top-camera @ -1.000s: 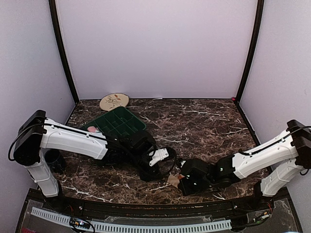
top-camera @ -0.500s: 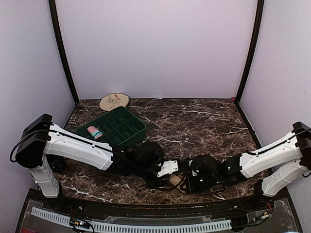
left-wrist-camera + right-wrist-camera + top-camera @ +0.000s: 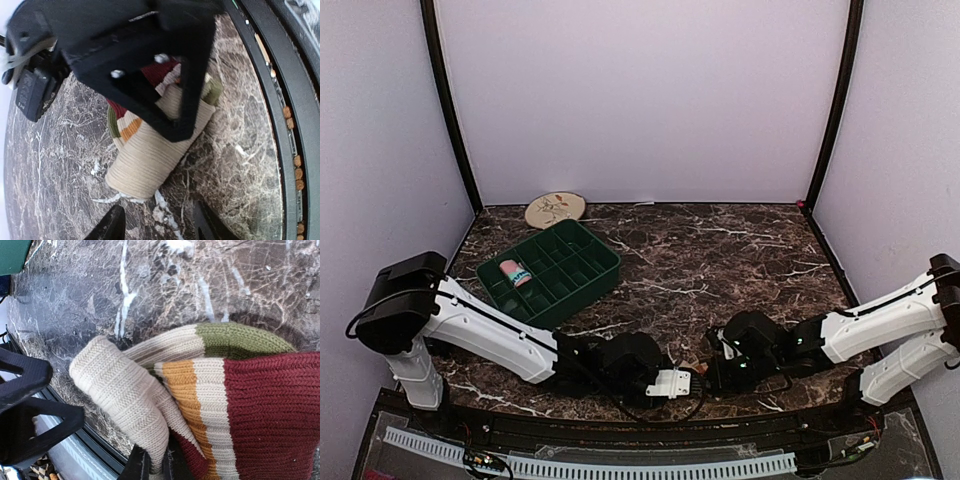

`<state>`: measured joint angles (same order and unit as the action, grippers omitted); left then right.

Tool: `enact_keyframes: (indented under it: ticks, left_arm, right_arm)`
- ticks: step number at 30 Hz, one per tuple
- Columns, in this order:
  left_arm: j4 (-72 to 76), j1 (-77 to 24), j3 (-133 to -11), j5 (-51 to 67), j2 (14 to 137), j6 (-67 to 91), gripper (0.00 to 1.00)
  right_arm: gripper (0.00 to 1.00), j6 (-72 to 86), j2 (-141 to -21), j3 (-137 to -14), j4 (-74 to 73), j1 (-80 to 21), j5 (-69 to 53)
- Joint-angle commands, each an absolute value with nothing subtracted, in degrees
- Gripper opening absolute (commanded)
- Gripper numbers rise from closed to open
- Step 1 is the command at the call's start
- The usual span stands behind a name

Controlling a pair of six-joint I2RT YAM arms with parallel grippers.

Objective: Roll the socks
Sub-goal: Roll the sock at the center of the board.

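The striped sock (image 3: pixel 145 160) lies on the marble near the table's front edge, its cream cuff folded over the orange, green and dark red bands (image 3: pixel 270 415). My right gripper (image 3: pixel 155 467) is shut on a fold of the cream cuff (image 3: pixel 125 390). In the left wrist view it shows as a black frame lying over the sock. My left gripper (image 3: pixel 160 227) is open, its tips just short of the cuff with bare marble between them. From above, both grippers (image 3: pixel 685 381) (image 3: pixel 717 372) meet at the sock (image 3: pixel 700 377). The pink sock (image 3: pixel 512 272) sits rolled in the green tray (image 3: pixel 605 262).
The green compartment tray stands at the back left, and a round patterned plate (image 3: pixel 555 209) lies behind it by the wall. The black front rail (image 3: pixel 280 125) runs close beside the sock. Purple walls enclose the table.
My left arm has moved a little toward the front edge, bringing its open gripper up to the sock's cuff. The right gripper, holding the sock, shifted slightly right.
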<state>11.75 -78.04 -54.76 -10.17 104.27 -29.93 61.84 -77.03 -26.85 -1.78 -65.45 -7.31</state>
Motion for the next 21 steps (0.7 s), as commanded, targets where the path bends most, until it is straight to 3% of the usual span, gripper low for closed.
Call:
enact_keyframes:
  ticks: [1, 9, 21]
  left_arm:
    - [19.1, -79.6, -52.5, -16.3, 105.3, -34.9, 0.51]
    - [28.9, -81.1, -51.8, -23.1, 109.0, -41.1, 0.53]
    - [31.1, -81.2, -52.4, -25.3, 113.7, -44.5, 0.53]
  right_arm:
    - [0.00, 62.7, -78.7, -24.2, -6.7, -64.7, -10.2]
    - [0.00, 62.7, -79.3, -23.8, -5.2, -64.3, -13.1]
    - [0.00, 62.2, -77.7, -21.3, -4.6, -63.2, -16.2]
